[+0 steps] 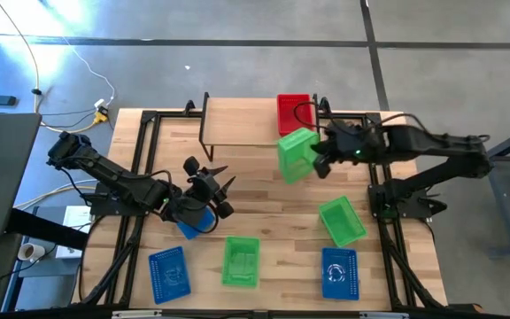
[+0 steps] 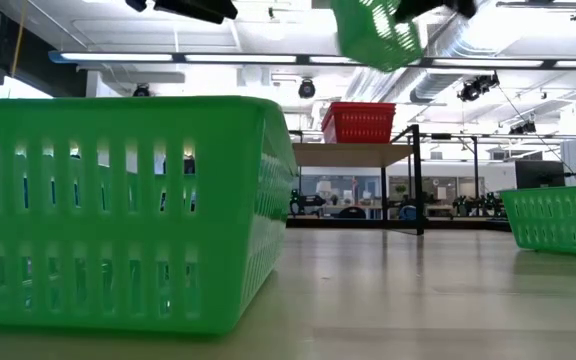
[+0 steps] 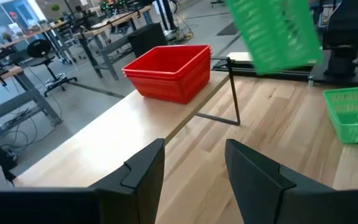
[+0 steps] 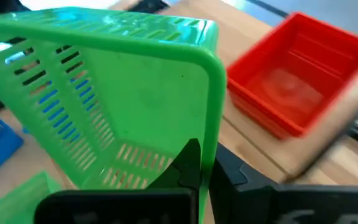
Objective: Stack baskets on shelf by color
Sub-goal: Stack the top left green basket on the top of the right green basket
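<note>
The right gripper (image 4: 201, 168) was clamped on the rim of a green basket (image 1: 297, 155), one finger inside the wall and one outside, fingers nearly together with only the thin plastic between them. The basket hung tilted in the air, clear of the table (image 1: 282, 199), just in front of the shelf (image 1: 237, 124) and beside the red stack (image 1: 293, 113) at the shelf's right end.

Judgement on the step in hand: this was the carry of a green basket to the green one at the right of the table. To do it well, the basket would need levelling before it goes down, and a landing squarely nested in that other basket. A one-wall pinch lets the basket swing, so a slow approach appears advisable.

The left gripper (image 1: 209, 184) hovered over the table left of centre, fingers apart and holding nothing — a blue basket (image 1: 193, 221) lay just beside it.

On the table remained two more green baskets, one near the front (image 1: 241, 260) and one to the right (image 1: 342, 221), and two blue ones at front left (image 1: 168, 273) and front right (image 1: 339, 272).
</note>
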Motion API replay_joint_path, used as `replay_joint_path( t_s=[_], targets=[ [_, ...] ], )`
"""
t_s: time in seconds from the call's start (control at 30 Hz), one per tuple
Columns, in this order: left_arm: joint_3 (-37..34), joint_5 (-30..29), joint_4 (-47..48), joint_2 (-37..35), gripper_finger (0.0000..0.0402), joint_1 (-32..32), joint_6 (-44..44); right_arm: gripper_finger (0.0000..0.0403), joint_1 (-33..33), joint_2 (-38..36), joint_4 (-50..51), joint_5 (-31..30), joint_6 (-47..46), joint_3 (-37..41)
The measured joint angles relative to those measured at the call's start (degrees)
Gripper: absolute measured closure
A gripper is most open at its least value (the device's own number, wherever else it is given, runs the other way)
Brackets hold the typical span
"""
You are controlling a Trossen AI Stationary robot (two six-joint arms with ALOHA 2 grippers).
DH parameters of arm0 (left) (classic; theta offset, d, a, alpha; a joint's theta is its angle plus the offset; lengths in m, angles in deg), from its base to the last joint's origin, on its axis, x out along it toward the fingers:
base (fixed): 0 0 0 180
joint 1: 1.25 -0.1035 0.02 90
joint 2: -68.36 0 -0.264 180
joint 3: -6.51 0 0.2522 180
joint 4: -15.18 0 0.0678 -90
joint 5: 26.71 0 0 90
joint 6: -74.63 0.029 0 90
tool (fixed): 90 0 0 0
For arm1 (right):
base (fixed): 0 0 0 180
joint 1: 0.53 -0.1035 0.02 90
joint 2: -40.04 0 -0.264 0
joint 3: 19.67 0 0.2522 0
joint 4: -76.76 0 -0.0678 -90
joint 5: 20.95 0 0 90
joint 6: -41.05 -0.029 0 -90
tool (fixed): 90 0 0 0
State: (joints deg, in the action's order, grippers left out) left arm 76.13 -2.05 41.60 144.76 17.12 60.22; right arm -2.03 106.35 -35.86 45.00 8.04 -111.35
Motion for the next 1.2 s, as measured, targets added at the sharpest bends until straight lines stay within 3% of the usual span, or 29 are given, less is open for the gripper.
replay_joint_path(
  t_s=[0.23, 0.43, 0.67, 1.0, 1.2],
  targets=[
    [0.0, 0.0, 0.0, 0.0, 0.0243, 0.0, 0.0, 0.0403, 0.0, 0.1, 24.4, 4.6, -7.7, -11.4],
    [0.0, 0.0, 0.0, 0.0, 0.0243, 0.0, 0.0, 0.0403, 0.0, 0.1, 35.2, 13.7, -13.6, -12.8],
    [0.0, 0.6, 0.0, 0.0, 0.0243, 0.0, 0.0, 0.0403, 0.1, 0.1, 36.4, 24.0, -13.3, -6.2],
    [0.0, 0.9, 0.0, 0.0, 0.0243, 0.0, -0.4, 0.0403, 2.8, 0.0, 35.8, 40.1, -12.1, 9.0],
    [0.0, 0.9, 0.0, 0.0, 0.0243, 0.0, -0.4, 0.0403, 6.0, -0.1, 30.1, 47.2, -9.1, 17.2]
  ],
)
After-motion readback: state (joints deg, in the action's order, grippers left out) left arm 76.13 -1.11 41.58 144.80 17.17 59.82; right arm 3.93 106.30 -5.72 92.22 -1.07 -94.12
